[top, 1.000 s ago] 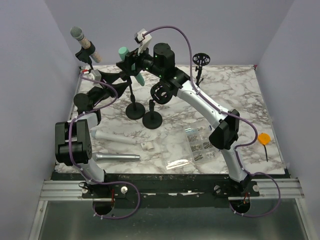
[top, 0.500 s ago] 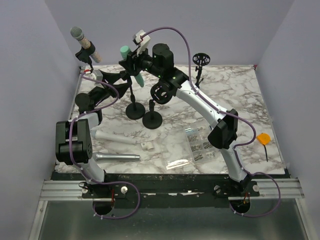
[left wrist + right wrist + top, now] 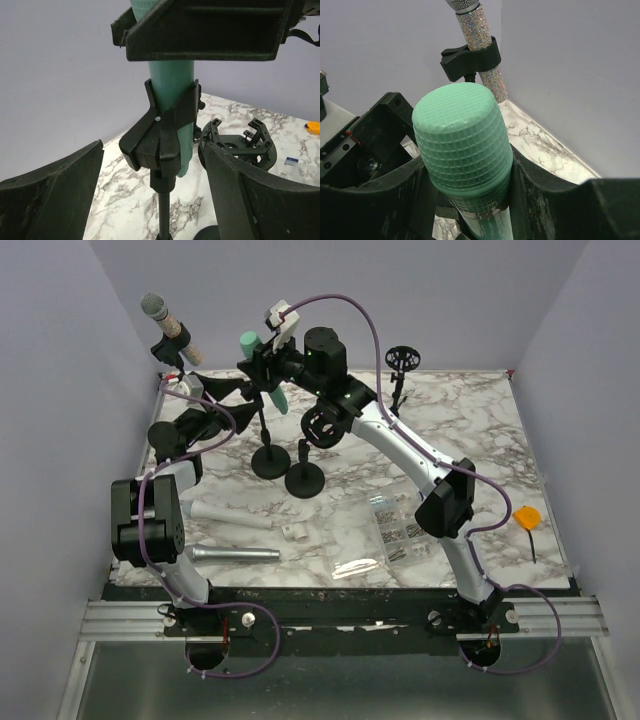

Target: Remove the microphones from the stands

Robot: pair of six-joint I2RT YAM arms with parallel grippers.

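Observation:
A green microphone sits tilted in the black clip of a stand at the back middle of the table. My right gripper is shut on the microphone just below its mesh head, with a finger on each side. The microphone body is still seated in the clip. My left gripper is open, its fingers standing apart on either side of the stand's pole, below the clip and not touching it.
A glittery microphone stands in its own clip at the back left. A second stand base with a shock mount is beside the first. Another small stand, bags of screws, metal tubes and an orange tool lie around.
My left gripper has barely moved along the stand's pole. The right gripper and the green microphone have barely moved.

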